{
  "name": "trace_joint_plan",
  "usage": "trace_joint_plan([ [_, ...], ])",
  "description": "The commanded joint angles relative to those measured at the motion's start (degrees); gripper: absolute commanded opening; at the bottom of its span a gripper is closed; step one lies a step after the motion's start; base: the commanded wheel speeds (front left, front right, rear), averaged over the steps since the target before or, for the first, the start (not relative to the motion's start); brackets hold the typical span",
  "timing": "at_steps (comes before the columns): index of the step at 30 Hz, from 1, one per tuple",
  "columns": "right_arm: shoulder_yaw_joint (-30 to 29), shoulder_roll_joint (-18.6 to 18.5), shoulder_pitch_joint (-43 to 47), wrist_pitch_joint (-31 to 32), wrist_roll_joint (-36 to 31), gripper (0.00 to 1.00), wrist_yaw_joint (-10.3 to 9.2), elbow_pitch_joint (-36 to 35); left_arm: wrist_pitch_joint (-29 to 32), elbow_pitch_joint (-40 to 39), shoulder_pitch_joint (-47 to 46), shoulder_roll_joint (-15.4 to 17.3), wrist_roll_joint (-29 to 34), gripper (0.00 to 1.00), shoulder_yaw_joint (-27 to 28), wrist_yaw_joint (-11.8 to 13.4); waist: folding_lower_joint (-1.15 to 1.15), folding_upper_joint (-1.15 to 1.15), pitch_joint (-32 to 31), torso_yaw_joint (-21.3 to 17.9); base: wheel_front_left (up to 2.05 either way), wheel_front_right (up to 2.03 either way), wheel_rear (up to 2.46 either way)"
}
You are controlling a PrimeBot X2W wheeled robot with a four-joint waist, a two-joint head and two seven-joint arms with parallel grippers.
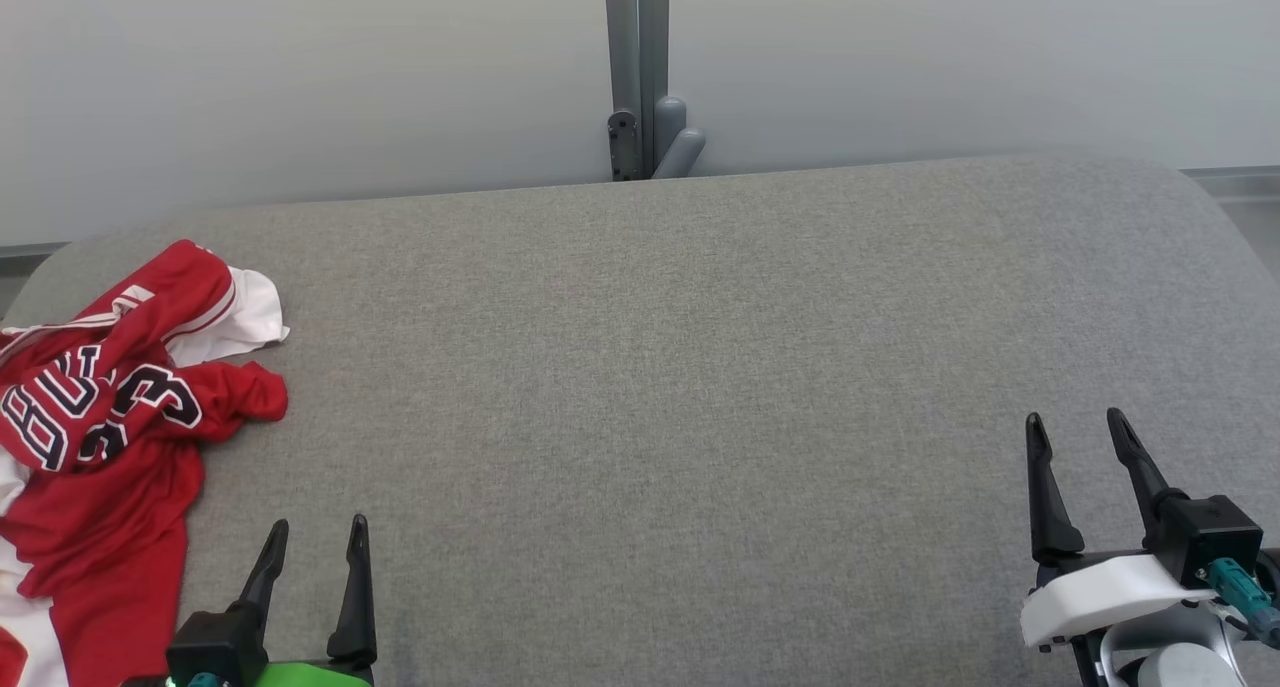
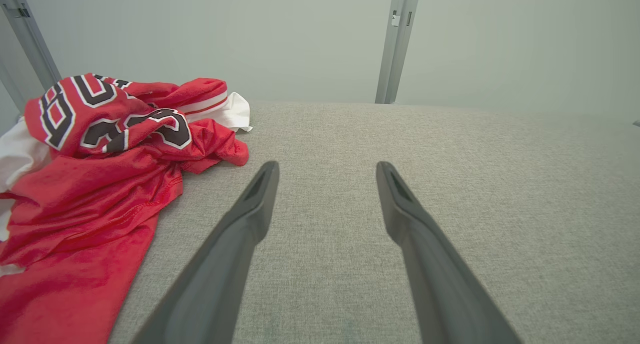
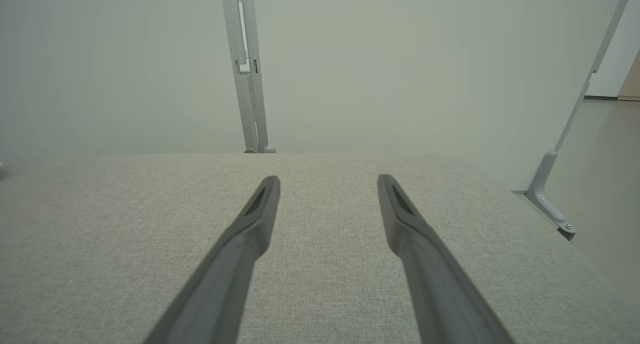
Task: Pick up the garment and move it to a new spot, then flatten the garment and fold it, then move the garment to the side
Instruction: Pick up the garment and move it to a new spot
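We read print on the red garment [image 1: 110, 487]. Head view: black block letters [image 1: 50, 417] with white outlines run across a bunched fold. We get "BU", then a third letter cut by the crease, maybe "L", can't confirm. Just beside them sits a large numeral [image 1: 160, 392] in the same black-and-white style. It looks like "3", creased, and we can't tell whether more digits hide in the folds. Left wrist view: same letters [image 2: 65, 108], "B" and "U" clear on the raised fold; the numeral [image 2: 165, 126] is twisted, but still looks like "3" there.
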Motion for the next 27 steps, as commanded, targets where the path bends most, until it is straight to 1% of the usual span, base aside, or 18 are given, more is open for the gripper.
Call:
trace_joint_plan([
  [1, -0.05, -0.10, 0.56, -0.27, -0.01, 1.00, 0.02, 0.16, -0.01, 0.00, 0.72, -0.12, -0.34, 1.00, 0.38, -0.01, 0.00, 0.23, -0.05, -0.02, 0.00, 0.00, 0.00],
  [12, 0.13, -0.03, 0.88, -0.25, 0.44, 1.00, 0.02, 0.24, -0.01, 0.23, 0.42, -0.05, -0.95, 1.00, 0.14, -0.01, 0.00, 0.23, -0.20, 0.08, 0.00, 0.00, 0.00],
  [16, 0.05, -0.01, 1.17, -0.25, 0.44, 1.00, 0.02, -0.06, -0.01, 0.40, -0.19, -0.05, -0.98, 1.00, -0.17, -0.01, 0.00, 0.23, -0.21, 1.20, 0.00, 0.00, 0.00],
  [21, 0.37, -0.01, 1.66, -0.24, 0.39, 1.00, 0.02, 0.10, -0.01, 0.54, -0.65, -0.08, -0.81, 1.00, -0.73, -0.01, 0.00, 0.23, -0.44, 4.93, 0.00, 0.00, 0.00],
  [27, 1.59, 0.01, 1.94, -0.24, 0.87, 1.00, 0.02, 0.49, -0.01, 0.73, 0.22, 0.16, -0.80, 1.00, -0.04, -0.01, 0.00, 0.23, -1.12, 12.43, 0.00, 0.00, 0.00],
])
